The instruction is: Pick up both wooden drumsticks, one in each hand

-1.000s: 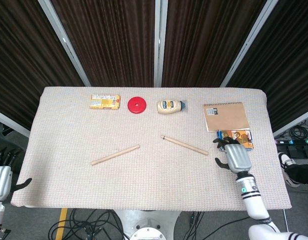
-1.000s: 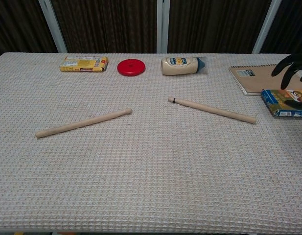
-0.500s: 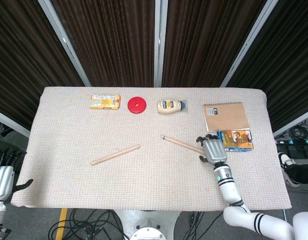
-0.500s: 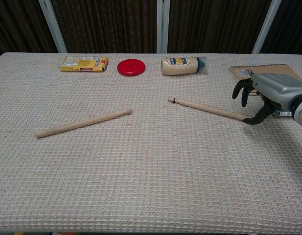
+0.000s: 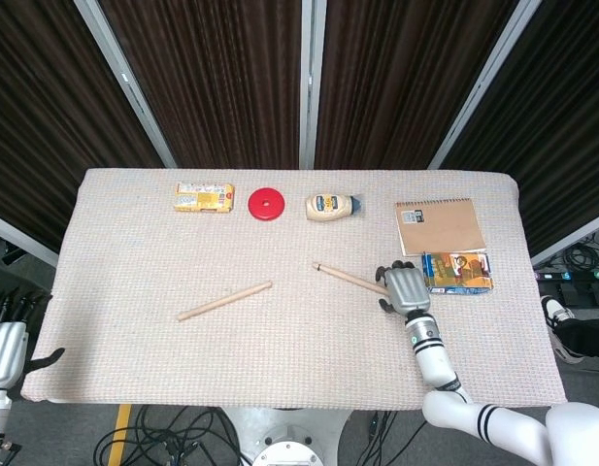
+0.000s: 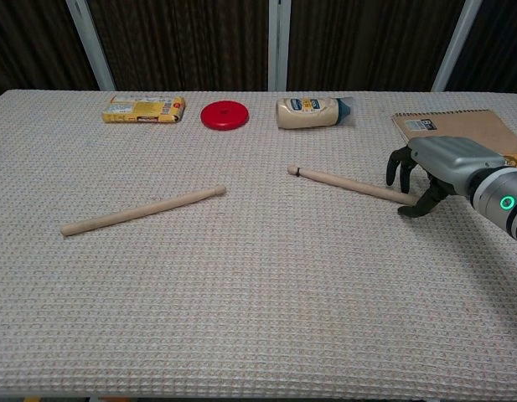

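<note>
While tapered wooden drumsticks (image 6: 142, 209) lie on woven cloth (image 6: 258, 318), metallic right hand (image 6: 421, 178) spread, empty; left hand (image 5: 6, 342) state unclear.

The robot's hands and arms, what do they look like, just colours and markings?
The right hand has a silver-grey metal back and black fingers. Its wrist is white with black bands and a small glowing green light. The left hand, at the head view's edge, looks the same: grey back, black fingers.

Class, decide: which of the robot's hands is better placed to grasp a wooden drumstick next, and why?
The right hand: its fingers are spread over the butt end of the right-side wooden drumstick. The left hand sits off the table's edge, far from the left-side wooden drumstick.
</note>
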